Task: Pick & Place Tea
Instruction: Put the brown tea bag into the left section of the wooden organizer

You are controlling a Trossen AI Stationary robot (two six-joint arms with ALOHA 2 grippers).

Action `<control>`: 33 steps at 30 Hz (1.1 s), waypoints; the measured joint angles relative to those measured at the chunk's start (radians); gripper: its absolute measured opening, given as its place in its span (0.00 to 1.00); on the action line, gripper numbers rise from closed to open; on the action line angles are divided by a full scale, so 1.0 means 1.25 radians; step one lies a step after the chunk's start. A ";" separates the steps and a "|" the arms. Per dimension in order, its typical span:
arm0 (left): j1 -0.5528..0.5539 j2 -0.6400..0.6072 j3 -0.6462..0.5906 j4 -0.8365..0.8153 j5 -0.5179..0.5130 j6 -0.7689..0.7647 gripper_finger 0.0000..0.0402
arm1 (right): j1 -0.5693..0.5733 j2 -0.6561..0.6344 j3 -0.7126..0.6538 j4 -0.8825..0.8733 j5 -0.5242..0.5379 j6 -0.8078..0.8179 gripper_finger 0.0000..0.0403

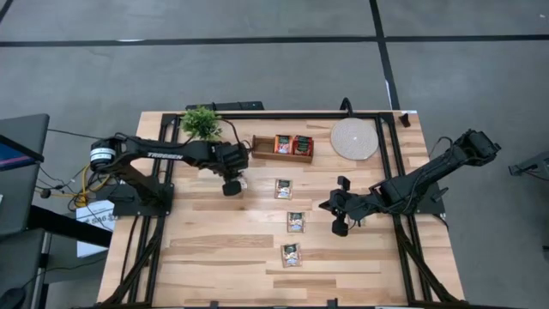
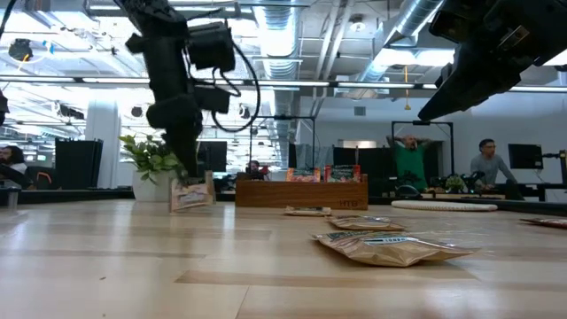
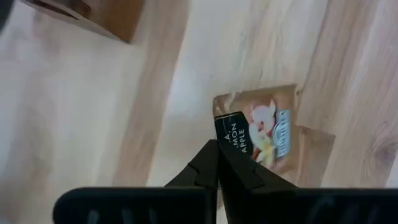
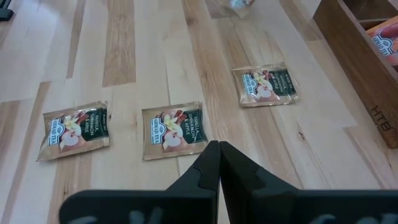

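My left gripper is shut on one pale tea sachet, near the wooden tray; in the low view the sachet hangs under the fingers. Two red-orange sachets stand in the tray. Three more pale sachets lie flat in a row on the table, also seen in the right wrist view. My right gripper hovers shut over the table right of that row, touching nothing. My left gripper pinches the sachet's dark band, at one edge, between its two fingers. The fingers come from above, slanting down. The sachet hangs roughly upright below them, its lower edge close over the table; whether it touches the wood I cannot tell.
A round pale disc lies at the far right, and a small potted plant stands at the far left beside the tray. Bare wood spreads along the near side of the table. People stand in the room beyond.
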State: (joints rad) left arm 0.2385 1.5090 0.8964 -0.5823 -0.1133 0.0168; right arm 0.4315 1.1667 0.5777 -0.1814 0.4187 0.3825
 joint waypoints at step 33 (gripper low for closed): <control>0.024 0.065 0.267 0.078 -0.179 0.441 0.00 | -0.036 -0.012 0.001 0.142 0.001 -0.208 0.01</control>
State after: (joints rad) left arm 0.2690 1.5904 1.2304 -0.4847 -0.3373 0.5684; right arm 0.3870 1.1520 0.5793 -0.0038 0.4204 0.1222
